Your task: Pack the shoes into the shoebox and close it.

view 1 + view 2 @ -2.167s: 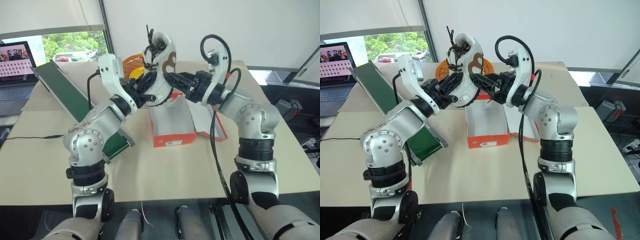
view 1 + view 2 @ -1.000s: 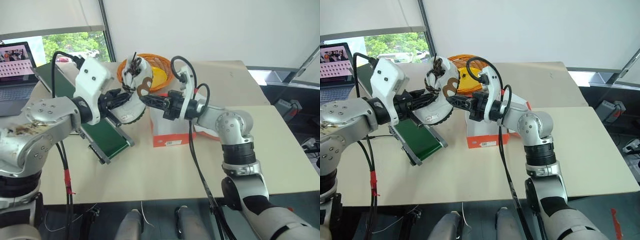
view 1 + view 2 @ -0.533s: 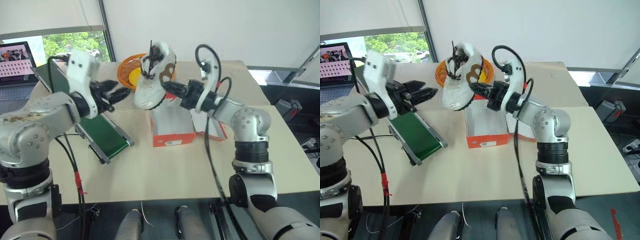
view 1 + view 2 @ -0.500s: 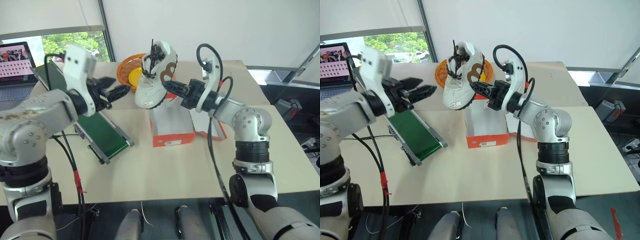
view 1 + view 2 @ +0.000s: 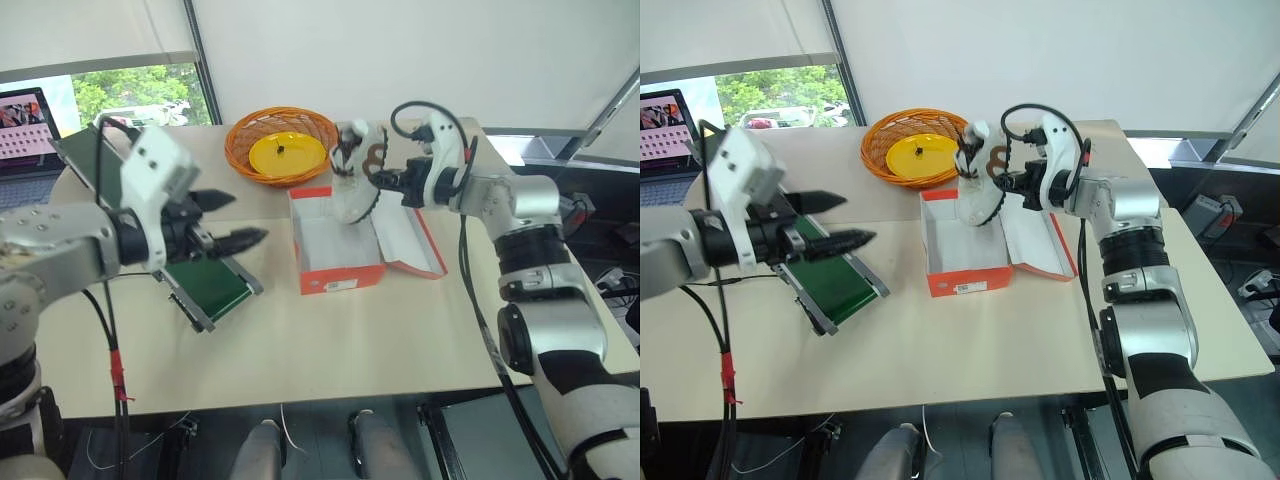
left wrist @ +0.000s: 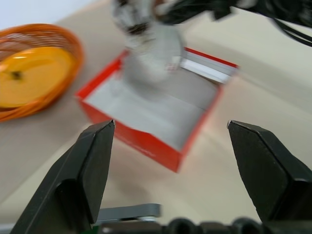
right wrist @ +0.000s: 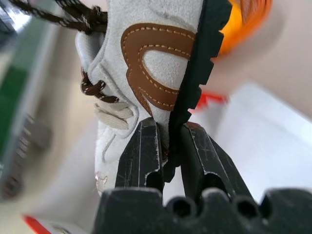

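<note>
Sneaker (image 5: 352, 185) moved over shoebox (image 5: 340, 270) | right tool (image 7: 168, 146) clamps it | left tool (image 5: 225, 220) released, apart

Both arms are built of rounded silver-grey metal segments joined by black rings, with small dark screws dotting the joint housings. A white boxy wrist housing sits behind each gripper. Each gripper, the left gripper (image 5: 222, 220) and the right gripper (image 7: 168, 146), has two black tapered fingers. Black cables loop over the right wrist; a black cable with red tape hangs from the left arm.
</note>
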